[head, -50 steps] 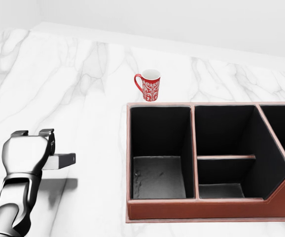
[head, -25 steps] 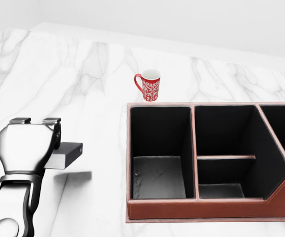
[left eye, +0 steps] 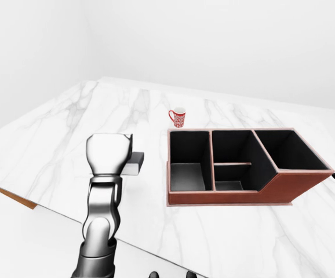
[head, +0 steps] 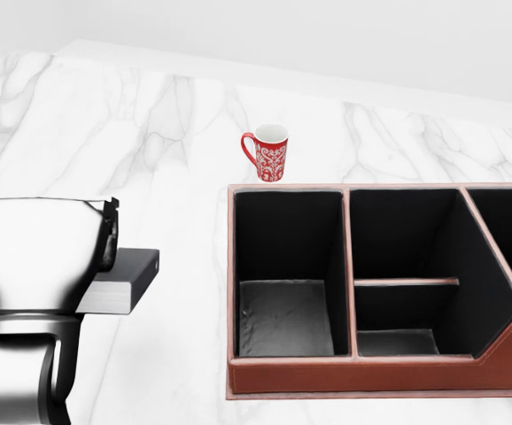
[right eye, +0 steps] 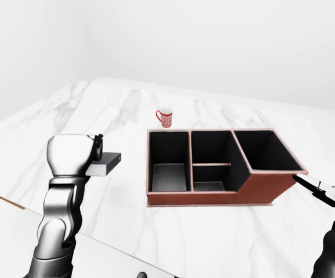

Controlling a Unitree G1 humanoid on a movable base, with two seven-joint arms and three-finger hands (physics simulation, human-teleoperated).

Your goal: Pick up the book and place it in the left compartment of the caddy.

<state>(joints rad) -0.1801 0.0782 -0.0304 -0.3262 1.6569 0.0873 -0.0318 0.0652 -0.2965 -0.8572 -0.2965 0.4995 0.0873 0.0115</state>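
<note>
My left hand [head: 96,252] is shut on the book [head: 125,282], a thin dark-covered volume with white page edges. It holds the book level in the air, left of the caddy; the back of the hand hides most of it. The caddy [head: 362,375] is brown leather with black compartments. Its left compartment [head: 287,270] holds nothing. The book also shows in the right-eye view [right eye: 106,164]. My right hand [right eye: 327,194] hangs at the right edge of the right-eye view, by the caddy's tall right end, fingers stretched out and empty.
A red patterned mug [head: 268,152] stands on the white marble counter [head: 150,133] just above the caddy's left corner. The counter's near edge [left eye: 17,197] runs across the lower left of the left-eye view.
My left hand has risen toward the camera with the book in it. The book has moved up and slightly right, toward the caddy. The caddy and mug have not moved.
</note>
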